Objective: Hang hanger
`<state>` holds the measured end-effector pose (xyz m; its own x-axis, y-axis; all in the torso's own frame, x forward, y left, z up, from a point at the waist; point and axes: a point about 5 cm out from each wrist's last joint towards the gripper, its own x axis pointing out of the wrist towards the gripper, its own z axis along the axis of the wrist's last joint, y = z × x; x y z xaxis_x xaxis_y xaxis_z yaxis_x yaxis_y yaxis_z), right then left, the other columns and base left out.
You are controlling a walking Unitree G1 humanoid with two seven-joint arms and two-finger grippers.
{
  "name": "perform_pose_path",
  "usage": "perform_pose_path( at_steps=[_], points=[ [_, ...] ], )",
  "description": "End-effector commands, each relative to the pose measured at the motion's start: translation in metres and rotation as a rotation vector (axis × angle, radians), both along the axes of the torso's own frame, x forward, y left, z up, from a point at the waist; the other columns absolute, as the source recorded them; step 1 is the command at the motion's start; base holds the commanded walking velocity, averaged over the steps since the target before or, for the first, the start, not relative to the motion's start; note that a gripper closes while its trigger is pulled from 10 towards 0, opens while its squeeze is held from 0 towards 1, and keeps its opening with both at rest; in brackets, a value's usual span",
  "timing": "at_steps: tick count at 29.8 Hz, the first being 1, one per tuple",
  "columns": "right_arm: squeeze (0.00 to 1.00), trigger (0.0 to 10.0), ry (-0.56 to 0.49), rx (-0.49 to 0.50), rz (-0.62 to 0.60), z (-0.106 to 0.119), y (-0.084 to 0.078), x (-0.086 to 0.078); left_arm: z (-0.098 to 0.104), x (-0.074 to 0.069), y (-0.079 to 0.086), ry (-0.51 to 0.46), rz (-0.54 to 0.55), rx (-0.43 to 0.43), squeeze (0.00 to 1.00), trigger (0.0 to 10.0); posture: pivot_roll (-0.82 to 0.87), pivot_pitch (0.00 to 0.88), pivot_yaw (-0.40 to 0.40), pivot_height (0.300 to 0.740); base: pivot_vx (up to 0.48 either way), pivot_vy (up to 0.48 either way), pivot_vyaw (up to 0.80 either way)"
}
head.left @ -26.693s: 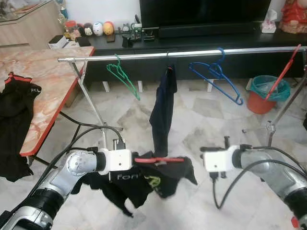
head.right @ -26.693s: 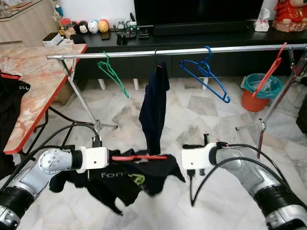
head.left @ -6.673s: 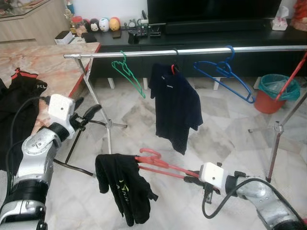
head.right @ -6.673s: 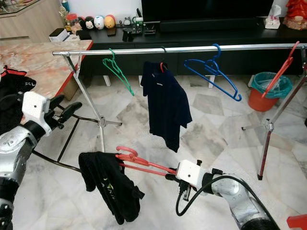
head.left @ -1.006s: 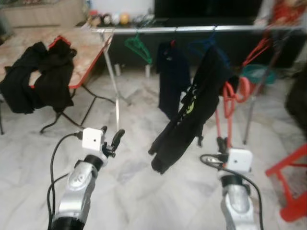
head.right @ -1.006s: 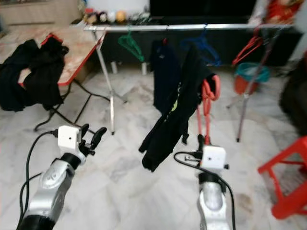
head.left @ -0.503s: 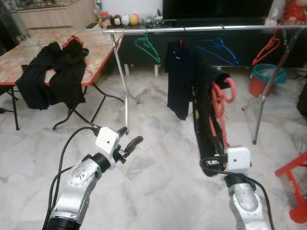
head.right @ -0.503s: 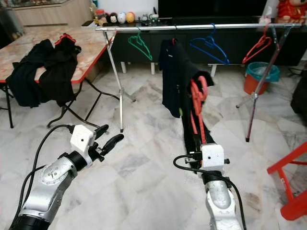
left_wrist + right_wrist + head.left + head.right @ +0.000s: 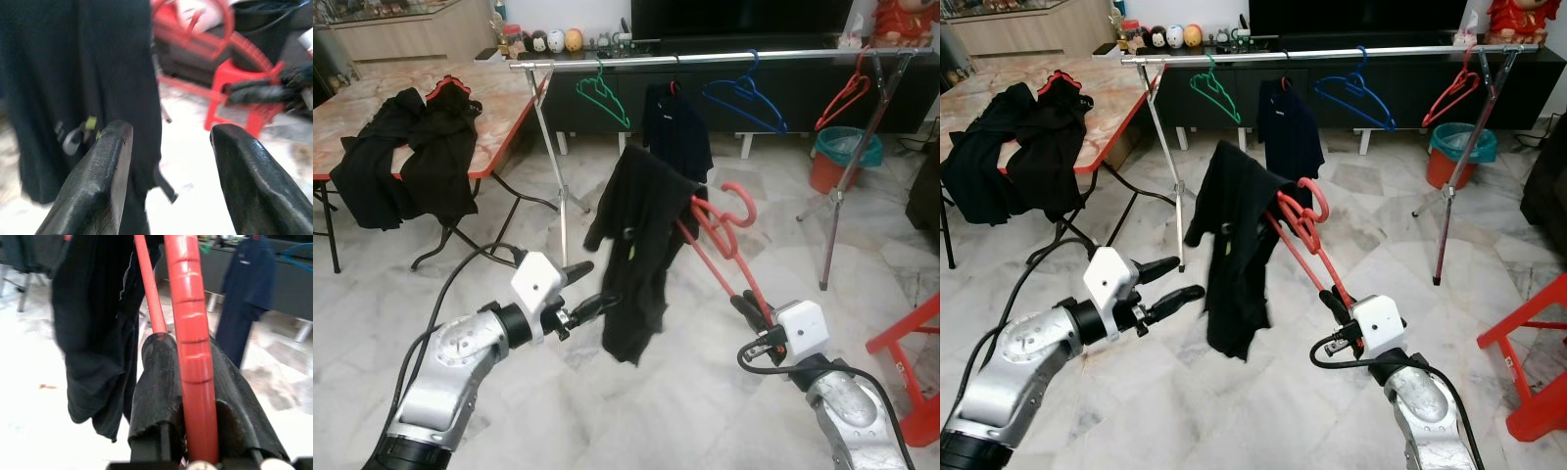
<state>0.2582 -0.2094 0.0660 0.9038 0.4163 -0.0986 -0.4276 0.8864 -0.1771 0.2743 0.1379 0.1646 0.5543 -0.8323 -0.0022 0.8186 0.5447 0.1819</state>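
Note:
A red hanger (image 9: 717, 247) carries a black shirt (image 9: 634, 245) with a small green print. My right gripper (image 9: 750, 311) is shut on one shoulder end of the hanger, and the hanger leans up and to the left with its hook (image 9: 736, 210) free in the air. In the right wrist view the red bar (image 9: 190, 347) runs between the closed fingers (image 9: 155, 382). My left gripper (image 9: 591, 287) is open, right beside the shirt's lower left edge. Its wrist view shows the shirt (image 9: 88, 73) just beyond the spread fingers (image 9: 100, 181). The silver rail (image 9: 705, 60) stands well behind.
On the rail hang a green hanger (image 9: 603, 94), a dark blue shirt (image 9: 677, 135), a blue hanger (image 9: 744, 94) and a red hanger (image 9: 847, 91). A marble table (image 9: 499, 98) with black clothes (image 9: 411, 152) is on the left. A teal bin (image 9: 832, 157) and red stool (image 9: 913, 364) sit right.
The hanger has tipped from upright to leaning left, swinging the shirt over towards my left gripper. The left gripper has reached in to the shirt's edge.

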Motion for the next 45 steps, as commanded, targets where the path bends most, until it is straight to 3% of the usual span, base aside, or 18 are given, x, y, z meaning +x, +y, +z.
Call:
perform_pose_path(
  at_steps=[1, 5, 10, 16, 23, 34, 39, 45],
  points=[
    [0.0, 10.0, -0.049, 0.066, 0.078, 0.013, 0.008, 0.0, 0.016, -0.003, 0.001, -0.011, -0.066, -0.01, 0.0, 10.0, -0.04, 0.0, 0.077, 0.74, 0.0, 0.0, 0.0],
    [0.0, 10.0, 0.025, 0.085, 0.233, 0.006, 0.016, -0.013, 0.037, -0.009, 0.0, 0.002, -0.175, -0.039, 0.0, 10.0, -0.03, 0.0, 0.08, 0.74, 0.0, 0.0, 0.0],
    [0.0, 10.0, 0.075, 0.068, 0.292, 0.001, 0.013, -0.017, 0.055, -0.015, 0.003, 0.025, -0.267, -0.05, 0.0, 10.0, -0.03, 0.0, 0.079, 0.74, 0.0, 0.0, 0.0],
    [0.0, 10.0, 0.118, 0.042, 0.341, -0.004, 0.011, -0.019, 0.054, -0.02, 0.005, 0.068, -0.312, -0.024, 0.0, 10.0, -0.03, 0.005, 0.081, 0.74, 0.0, 0.0, 0.0],
    [0.0, 10.0, 0.221, 0.034, 0.495, -0.009, 0.009, -0.033, 0.044, -0.029, 0.007, 0.166, -0.381, 0.014, 0.0, 10.0, -0.02, 0.012, 0.082, 0.74, 0.0, 0.0, 0.0],
    [0.0, 10.0, 0.206, 0.026, 0.489, -0.007, 0.01, -0.028, 0.028, -0.025, 0.005, 0.202, -0.368, 0.058, 0.0, 10.0, -0.02, 0.018, 0.09, 0.74, 0.0, 0.0, 0.0],
    [0.0, 10.0, 0.183, 0.035, 0.478, -0.005, 0.014, -0.026, 0.023, -0.012, 0.004, 0.2, -0.249, -0.024, 0.0, 10.0, -0.03, 0.023, 0.093, 0.74, 0.0, 0.0, 0.0],
    [0.0, 10.0, 0.177, 0.04, 0.471, -0.005, 0.015, -0.026, 0.023, -0.009, 0.002, 0.216, -0.221, -0.071, 0.0, 10.0, -0.03, 0.025, 0.094, 0.74, 0.0, 0.041, 0.0]
  ],
)
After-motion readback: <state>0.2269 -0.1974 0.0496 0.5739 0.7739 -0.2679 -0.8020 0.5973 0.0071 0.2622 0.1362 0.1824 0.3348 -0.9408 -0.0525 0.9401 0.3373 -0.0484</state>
